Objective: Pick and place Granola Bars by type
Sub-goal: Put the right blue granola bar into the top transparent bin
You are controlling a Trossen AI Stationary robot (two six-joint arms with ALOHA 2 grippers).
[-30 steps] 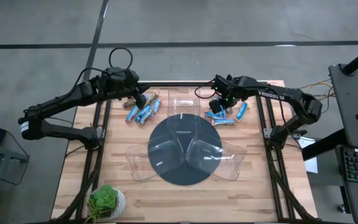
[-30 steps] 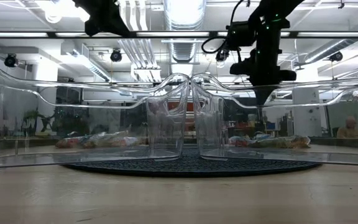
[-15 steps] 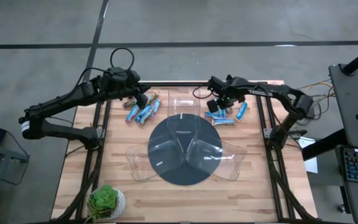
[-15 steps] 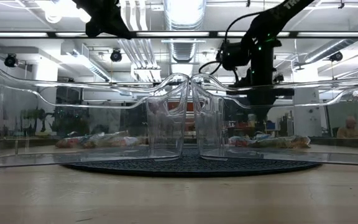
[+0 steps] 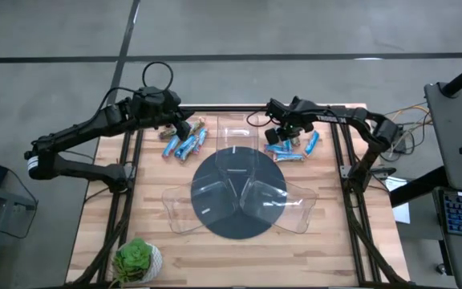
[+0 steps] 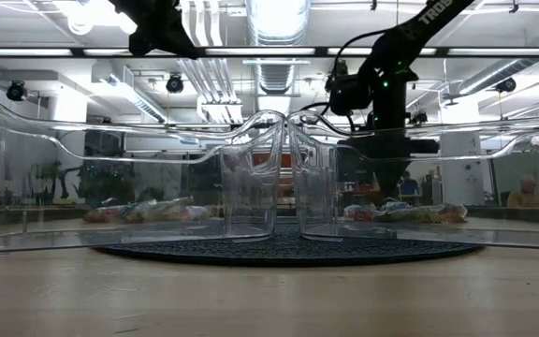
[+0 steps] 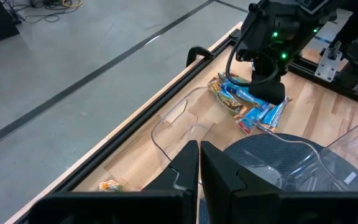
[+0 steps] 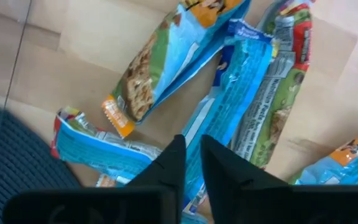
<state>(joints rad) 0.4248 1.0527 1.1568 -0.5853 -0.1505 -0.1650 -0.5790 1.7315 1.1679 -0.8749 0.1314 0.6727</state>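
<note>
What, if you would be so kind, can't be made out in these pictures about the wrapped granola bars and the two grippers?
- High view: right gripper covers part of the right pile of blue-wrapped granola bars; count unclear.
- Right wrist view: dark fingers hide the bar beneath; whether it is gripped is unclear.
- Low view: clear plastic trays blur both piles.
- Left wrist view: left gripper shut, nothing seen between its fingers; most of the left pile is hidden or out of frame.

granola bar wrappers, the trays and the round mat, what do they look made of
Granola bar wrappers: thin glossy plastic film, probably; they crinkle and catch light.
Trays: clear hard plastic, seemingly; the table shows through them.
Round mat: dark, matte, finely textured, perhaps rubber or mesh.
</note>
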